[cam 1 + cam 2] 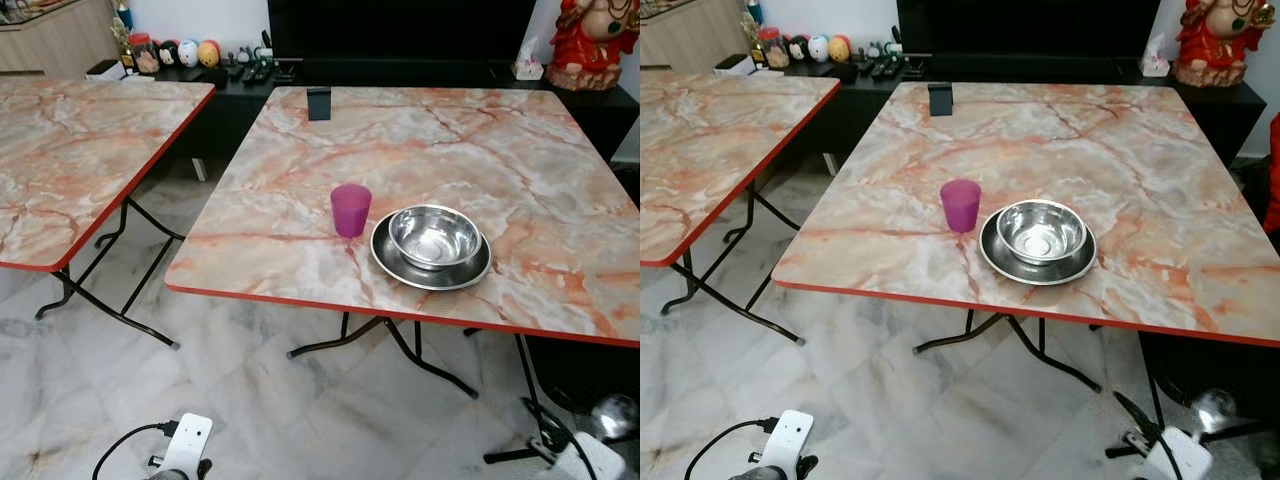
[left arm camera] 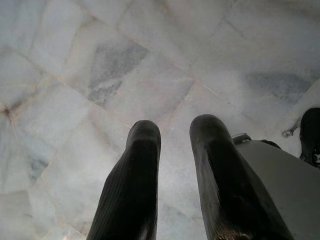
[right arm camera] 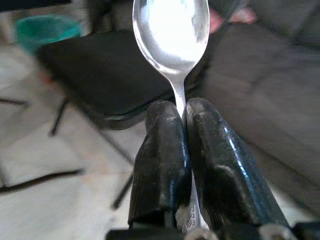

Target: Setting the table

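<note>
A purple plastic cup (image 1: 351, 209) stands on the marble-patterned table (image 1: 300, 150), near its front edge. Just right of the cup a steel bowl (image 1: 435, 236) sits in a steel plate (image 1: 400, 268). My right gripper (image 3: 182, 114) is shut on the handle of a metal spoon (image 3: 172, 30). The spoon's shiny head (image 1: 614, 415) shows low at the right, below and in front of the table edge. My left gripper (image 2: 175, 132) hangs open over the floor with nothing between its fingers.
A second marble table (image 1: 70, 150) stands to the left, with a floor gap between the two. A small dark holder (image 1: 319, 103) sits at the near table's far edge. Behind it runs a black cabinet (image 1: 240, 85) with figurines. Folding metal legs (image 1: 400, 350) stand under the table.
</note>
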You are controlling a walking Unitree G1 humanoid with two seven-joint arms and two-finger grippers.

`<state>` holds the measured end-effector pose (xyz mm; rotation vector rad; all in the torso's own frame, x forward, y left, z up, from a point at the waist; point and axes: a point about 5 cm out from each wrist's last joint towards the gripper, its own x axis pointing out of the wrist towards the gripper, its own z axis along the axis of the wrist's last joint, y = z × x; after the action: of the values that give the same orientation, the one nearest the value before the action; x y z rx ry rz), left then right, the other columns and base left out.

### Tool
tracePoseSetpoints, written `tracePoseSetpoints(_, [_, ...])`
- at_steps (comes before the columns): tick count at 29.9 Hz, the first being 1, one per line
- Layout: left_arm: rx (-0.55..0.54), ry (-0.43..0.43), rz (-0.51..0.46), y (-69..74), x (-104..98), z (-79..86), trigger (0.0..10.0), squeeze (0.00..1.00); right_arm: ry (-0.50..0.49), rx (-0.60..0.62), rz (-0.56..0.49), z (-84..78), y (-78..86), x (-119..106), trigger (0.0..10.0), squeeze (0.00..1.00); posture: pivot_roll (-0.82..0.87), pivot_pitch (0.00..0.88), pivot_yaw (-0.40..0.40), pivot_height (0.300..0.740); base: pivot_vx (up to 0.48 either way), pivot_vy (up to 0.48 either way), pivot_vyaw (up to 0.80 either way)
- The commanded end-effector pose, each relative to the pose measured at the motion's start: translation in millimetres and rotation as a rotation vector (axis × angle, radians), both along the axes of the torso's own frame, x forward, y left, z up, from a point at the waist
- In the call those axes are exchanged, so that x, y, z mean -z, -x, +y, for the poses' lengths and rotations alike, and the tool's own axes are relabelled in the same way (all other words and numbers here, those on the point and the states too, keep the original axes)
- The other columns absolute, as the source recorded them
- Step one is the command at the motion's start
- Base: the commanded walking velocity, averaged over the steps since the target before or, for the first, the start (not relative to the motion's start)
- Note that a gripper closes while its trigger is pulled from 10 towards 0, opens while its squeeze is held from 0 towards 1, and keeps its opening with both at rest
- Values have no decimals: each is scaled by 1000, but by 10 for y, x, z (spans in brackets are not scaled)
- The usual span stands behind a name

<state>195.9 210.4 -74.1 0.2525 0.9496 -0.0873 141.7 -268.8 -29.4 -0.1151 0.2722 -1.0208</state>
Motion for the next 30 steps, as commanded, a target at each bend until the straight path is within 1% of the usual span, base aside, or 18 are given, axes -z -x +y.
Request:
tracePoseSetpoints(1, [15, -16, 13, 17, 4, 32, 10000, 0, 39, 65, -26, -50, 41, -71, 10000, 0, -8, 0, 40, 727, 0, 0, 0])
tracePoseSetpoints(4, [15, -17, 11, 14, 2, 31, 10000, 0, 90, 89, -60, -122, 37, -187, 10000, 0, -8, 0, 43, 727, 0, 0, 0])
tracePoseSetpoints(6, [14, -18, 9, 11, 1, 30, 10000, 0, 189, 45, -145, -239, -159, -482, 10000, 0, -10, 0, 43, 727, 0, 0, 0])
tracePoseSetpoints(7, [14, -18, 9, 11, 1, 30, 10000, 0, 189, 45, -145, -239, -159, -482, 10000, 0, -10, 0, 43, 727, 0, 0, 0])
tracePoseSetpoints(9, [12, -17, 8, 10, 0, 30, 10000, 0, 209, 10, -188, -266, -277, -605, 10000, 0, -16, 0, 45, 727, 0, 0, 0])
tracePoseSetpoints(10, [13, -15, 8, 10, 1, 26, 10000, 0, 232, -91, -224, -267, -484, -757, 10000, 0, -16, 0, 42, 727, 0, 0, 0])
tracePoseSetpoints(12, [14, -13, 7, 10, 1, 23, 10000, 0, 263, -206, -269, -234, -707, -932, 10000, 0, -12, 0, 38, 727, 0, 0, 0])
tracePoseSetpoints(13, [13, -12, 7, 10, 2, 21, 10000, 0, 238, -286, -306, -188, -866, -1032, 10000, 0, -10, 0, 35, 727, 0, 0, 0])
tracePoseSetpoints(14, [13, -12, 7, 10, 2, 21, 10000, 0, 238, -286, -306, -188, -866, -1032, 10000, 0, -10, 0, 35, 727, 0, 0, 0])
tracePoseSetpoints(15, [9, -11, 5, 10, 1, 21, 10000, 0, 225, -332, -325, -157, -968, -1110, 10000, 0, -6, 0, 33, 727, 0, 0, 0])
tracePoseSetpoints(17, [-3, -13, -1, 9, 0, 24, 10000, 0, 188, -476, -370, -32, -1271, -1360, 10000, 0, -5, 0, 30, 727, 0, 0, 0])
tracePoseSetpoints(21, [-9, -15, -4, 8, -1, 29, 10000, 0, 98, -465, -421, 7, -1398, -1447, 10000, 0, -9, 0, 31, 727, 0, 0, 0])
tracePoseSetpoints(22, [-14, -10, -5, 10, 0, 27, 10000, 0, 45, -471, -466, 47, -1490, -1538, 10000, 0, -3, 0, 28, 727, 0, 0, 0])
tracePoseSetpoints(23, [-17, -6, -5, 11, 1, 25, 10000, 0, 37, -494, -463, 86, -1565, -1597, 10000, 0, 1, 0, 26, 727, 0, 0, 0])
tracePoseSetpoints(24, [-17, -6, -5, 11, 1, 25, 10000, 0, 37, -494, -463, 86, -1565, -1597, 10000, 0, 1, 0, 26, 727, 0, 0, 0])
tracePoseSetpoints(26, [-25, -2, -8, 11, 0, 25, 10000, 0, 28, -558, -474, 192, -1679, -1692, 10000, 0, 8, 0, 24, 727, 0, 0, 0])
tracePoseSetpoints(28, [-30, 4, -12, 9, -1, 22, 10000, 0, 36, -584, -432, 232, -1723, -1703, 10000, 0, 11, 0, 20, 727, 0, 0, 0])
tracePoseSetpoints(30, [-36, 9, -16, 8, -2, 20, 10000, 0, 19, -606, -463, 278, -1760, -1775, 10000, 0, 13, 0, 20, 727, 0, 0, 0])
